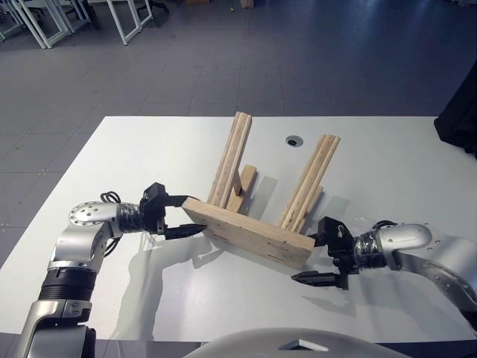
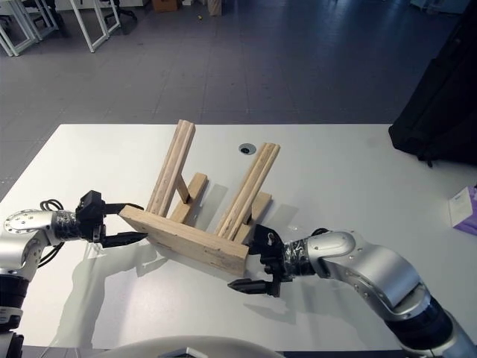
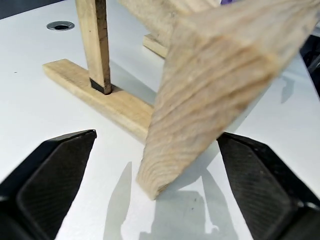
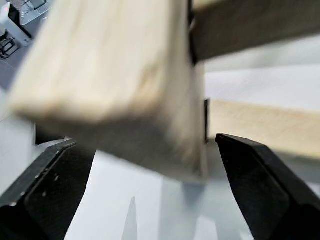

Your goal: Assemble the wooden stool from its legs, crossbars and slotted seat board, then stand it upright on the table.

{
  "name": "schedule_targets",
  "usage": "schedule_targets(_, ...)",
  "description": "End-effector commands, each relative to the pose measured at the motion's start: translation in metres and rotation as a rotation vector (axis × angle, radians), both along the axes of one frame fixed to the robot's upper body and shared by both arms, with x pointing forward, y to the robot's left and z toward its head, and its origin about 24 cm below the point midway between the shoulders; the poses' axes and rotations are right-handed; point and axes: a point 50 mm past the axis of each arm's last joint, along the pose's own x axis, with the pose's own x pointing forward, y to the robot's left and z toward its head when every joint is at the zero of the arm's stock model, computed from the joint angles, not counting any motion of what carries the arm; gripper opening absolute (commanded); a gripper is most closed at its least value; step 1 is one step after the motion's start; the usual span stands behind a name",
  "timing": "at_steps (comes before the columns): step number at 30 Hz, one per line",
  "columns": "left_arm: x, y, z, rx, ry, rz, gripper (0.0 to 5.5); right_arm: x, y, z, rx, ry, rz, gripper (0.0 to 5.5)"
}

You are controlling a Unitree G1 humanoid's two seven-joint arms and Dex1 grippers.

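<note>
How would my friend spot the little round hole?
Start at the white table, where a wooden stool lies tipped in the middle. Between the tips of its two leg pairs, toward the far edge, sits the round hole, the only dark ring there.

Shiny silver arm shells point(image 1: 83, 218), black wrapped wrists, black cable loop point(image 1: 110, 197) by left wrist. Left gripper point(image 1: 191, 216), right gripper point(image 1: 307, 259) matte black, cross-hatched pads point(image 3: 52, 182).

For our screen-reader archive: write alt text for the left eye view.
A wooden stool lies tipped on a white table, its seat board toward the robot and its legs slanting up and away. The left gripper and right gripper sit open at opposite ends of the board.
</note>
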Motion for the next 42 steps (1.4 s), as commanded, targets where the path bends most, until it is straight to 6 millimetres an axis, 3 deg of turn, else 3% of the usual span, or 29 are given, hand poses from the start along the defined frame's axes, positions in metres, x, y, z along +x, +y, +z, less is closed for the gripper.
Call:
schedule_targets(1,-0.006,-0.004,0.003,0.009,0.063,-0.053,3.78,0.010,0.004,0.000,0.018,-0.082,-0.044,3.68)
schedule_targets(7,-0.012,0.002,0.006,0.039,0.106,-0.083,2.85,0.012,-0.013,-0.012,-0.038,-0.059,-0.049,2.62)
schedule_targets(12,-0.016,0.000,0.009,0.039,0.136,-0.107,2.06,0.022,-0.024,-0.012,-0.030,-0.013,-0.006,1.65)
schedule_targets(20,-0.023,-0.013,0.015,0.087,0.132,-0.070,1.80,0.040,-0.008,0.010,0.133,-0.047,-0.040,1.61)
schedule_targets(23,-0.023,-0.027,0.032,0.080,0.049,-0.032,1.80,0.044,-0.002,0.028,0.252,-0.062,-0.094,1.61)
schedule_targets(25,-0.015,-0.036,0.052,0.016,-0.026,0.029,1.80,0.049,-0.002,0.036,0.236,-0.042,-0.150,1.61)
schedule_targets(30,-0.016,-0.049,0.077,-0.150,0.316,-0.108,1.80,0.052,0.000,0.047,0.257,0.114,-0.138,1.61)
schedule_targets(32,-0.019,-0.048,0.084,-0.216,0.413,-0.164,1.80,0.041,0.008,0.065,0.426,0.200,0.022,1.61)
schedule_targets(35,-0.021,-0.042,0.095,-0.306,0.493,-0.204,1.80,0.030,0.004,0.087,0.510,0.311,0.196,1.61)
schedule_targets(39,-0.012,-0.034,0.120,-0.428,0.738,-0.266,1.80,0.039,-0.012,0.129,0.643,0.448,0.350,1.61)
schedule_targets(42,-0.006,-0.030,0.133,-0.520,0.847,-0.335,1.80,0.046,-0.019,0.141,0.622,0.626,0.373,1.61)
